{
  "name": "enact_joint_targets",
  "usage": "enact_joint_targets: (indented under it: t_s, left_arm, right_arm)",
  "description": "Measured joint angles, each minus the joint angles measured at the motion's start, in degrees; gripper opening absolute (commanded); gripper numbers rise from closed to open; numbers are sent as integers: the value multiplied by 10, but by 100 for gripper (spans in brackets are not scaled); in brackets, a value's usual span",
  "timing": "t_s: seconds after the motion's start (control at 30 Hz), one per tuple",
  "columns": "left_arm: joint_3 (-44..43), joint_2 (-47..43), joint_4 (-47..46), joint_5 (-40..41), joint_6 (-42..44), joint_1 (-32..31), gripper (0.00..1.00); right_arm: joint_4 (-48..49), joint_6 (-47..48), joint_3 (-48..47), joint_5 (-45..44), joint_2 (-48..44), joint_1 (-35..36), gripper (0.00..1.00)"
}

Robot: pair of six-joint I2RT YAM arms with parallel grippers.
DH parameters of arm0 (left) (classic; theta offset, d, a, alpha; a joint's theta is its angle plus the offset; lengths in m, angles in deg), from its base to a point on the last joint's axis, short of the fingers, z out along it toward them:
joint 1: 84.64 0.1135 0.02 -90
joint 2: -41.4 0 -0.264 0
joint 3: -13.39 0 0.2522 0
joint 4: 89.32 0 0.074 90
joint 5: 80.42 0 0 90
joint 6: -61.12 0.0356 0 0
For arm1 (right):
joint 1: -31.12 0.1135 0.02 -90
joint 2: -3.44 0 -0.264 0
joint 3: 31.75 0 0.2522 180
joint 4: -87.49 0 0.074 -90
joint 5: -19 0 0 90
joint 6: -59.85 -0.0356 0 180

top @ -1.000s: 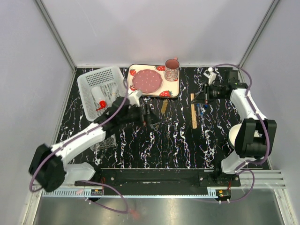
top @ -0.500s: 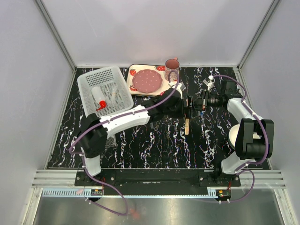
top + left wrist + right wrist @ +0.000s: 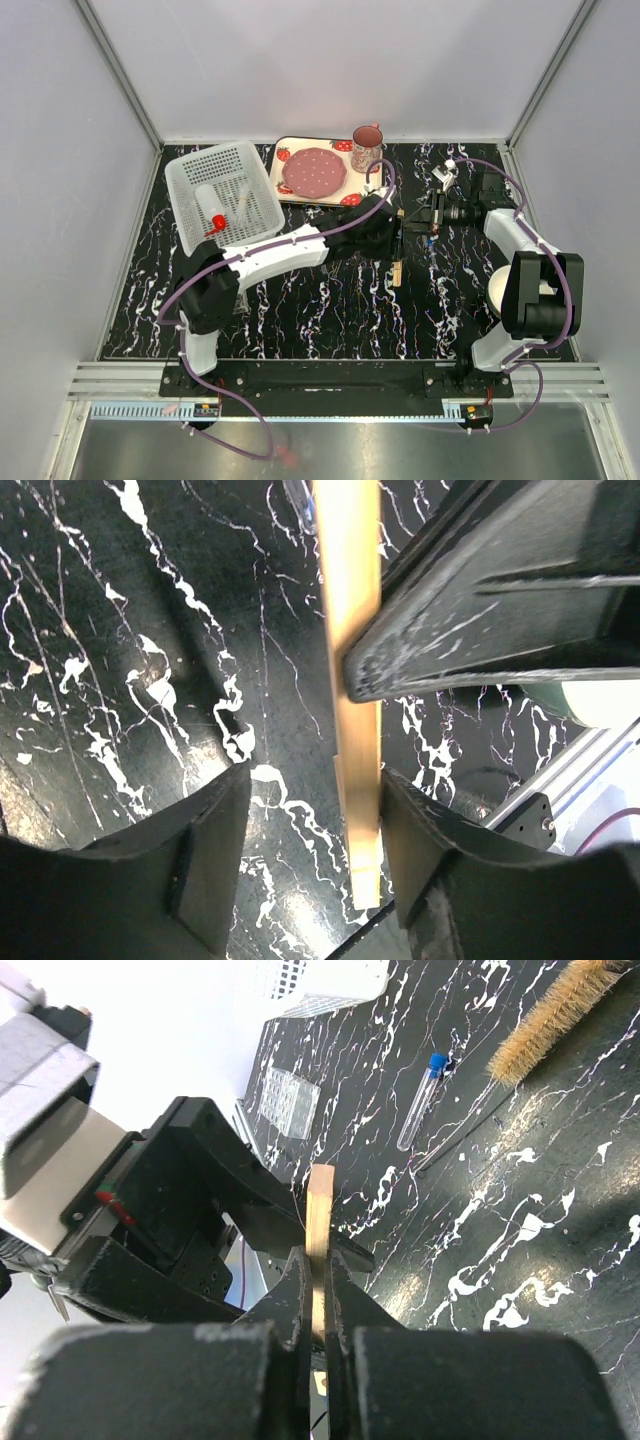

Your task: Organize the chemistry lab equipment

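Far left, the white basket (image 3: 190,190) has the red-capped bottle (image 3: 215,222) in it, plus clear bits I can't make out. From above, my left arm hides most of the grid rack (image 3: 285,1100). Mid-worktop (image 3: 300,320), my left gripper (image 3: 315,780) is open, with its jaws either side of a wooden stick (image 3: 350,630), and my right gripper (image 3: 320,1260) pinches it tight. Far right, a cream bowl (image 3: 497,290) peeks out behind my arm.
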Motion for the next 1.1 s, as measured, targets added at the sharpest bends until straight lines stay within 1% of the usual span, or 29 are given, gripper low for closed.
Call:
enact_joint_targets:
  t_s: [0.03,0.07,0.13,0.2,0.27,0.3,0.33,0.4,0.43,0.5,0.57,0.67,0.8,0.9,1.0,1.1]
  left_arm:
    - [-5,1,0,0,3,0,51]
    - [-10,4,0,0,5,0,46]
    - [-24,11,-3,0,10,0,42]
    - [-30,15,-9,0,14,0,34]
    - [-32,17,-13,0,16,0,24]
    - [-32,17,-15,-2,19,0,14]
    - [-31,17,-19,-3,20,0,11]
    - [-28,17,-24,0,19,-1,7]
    - [-26,17,-29,-2,19,-1,6]
    - [-12,16,-49,-2,20,1,6]
    - [5,11,-63,-4,24,1,6]
    - [57,-13,-73,-13,30,7,6]
    - [146,-82,-75,-23,39,34,6]
    - [220,-171,-69,-34,46,85,7]
    - [263,-257,-64,-54,59,168,7]
    - [274,-316,-49,-81,82,285,8]
  right_arm:
    - [1,0,0,0,0,0,0]
    - [1,0,0,1,1,0,0]
    - [1,0,0,3,1,0,0]
    - [1,0,0,4,1,0,0]
    - [2,1,0,4,1,0,0]
    - [2,1,0,4,1,0,0]
    - [4,2,0,5,2,0,0]
    - [5,3,0,9,3,-1,6]
    - [5,5,0,9,4,-2,18]
    - [7,9,0,10,7,-3,32]
    - [3,14,1,15,8,-3,51]
    - [-10,35,1,24,7,-3,63]
    - [-53,92,-1,24,1,-3,66]
    - [-102,144,-15,20,-9,-3,66]
    - [-131,182,-26,17,-22,-3,67]
    - [-150,210,-30,13,-34,-3,67]
